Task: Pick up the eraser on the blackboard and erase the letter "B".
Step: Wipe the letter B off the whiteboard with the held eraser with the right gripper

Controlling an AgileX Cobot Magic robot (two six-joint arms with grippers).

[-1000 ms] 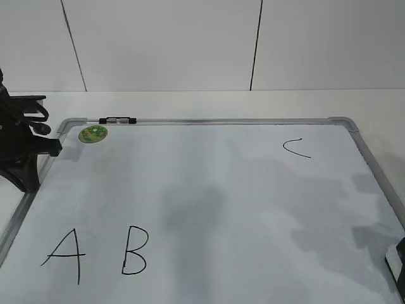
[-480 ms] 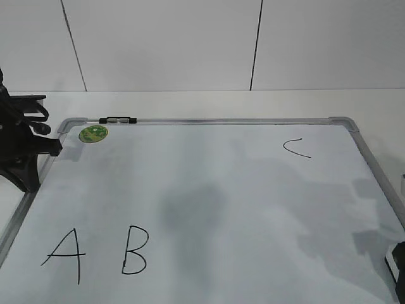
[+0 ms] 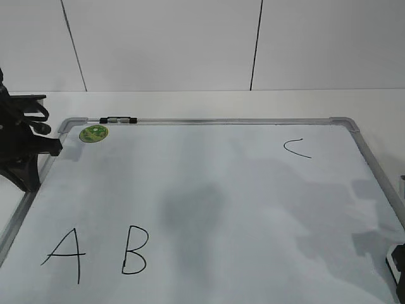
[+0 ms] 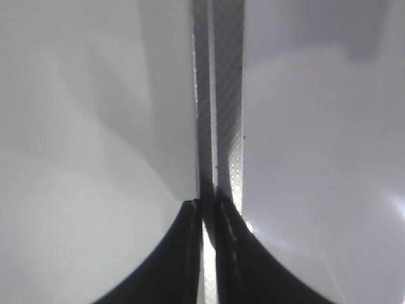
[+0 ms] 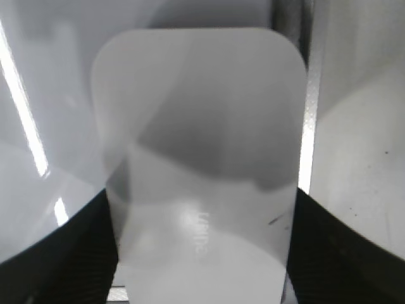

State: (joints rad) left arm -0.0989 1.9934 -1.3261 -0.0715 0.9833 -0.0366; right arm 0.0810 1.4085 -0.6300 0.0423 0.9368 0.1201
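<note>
Straddling the white rounded-rectangular plastic eraser (image 5: pixel 199 171), your right end effector (image 5: pixel 201 253) stands open.
Your left end effector (image 4: pixel 205 212) sits closed; the black hand-drawn letter "B" (image 3: pixel 135 250) is intact.

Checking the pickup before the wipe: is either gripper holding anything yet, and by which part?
The right gripper straddles the eraser, a finger by each long side; a firm grip cannot be told. The left gripper is shut, holding nothing.

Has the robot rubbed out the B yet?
Not yet. The letter "B" is whole on the blackboard. The right gripper has its fingers on either side of the eraser, so grabbing is under way. Lifting, carrying and wiping remain.
</note>
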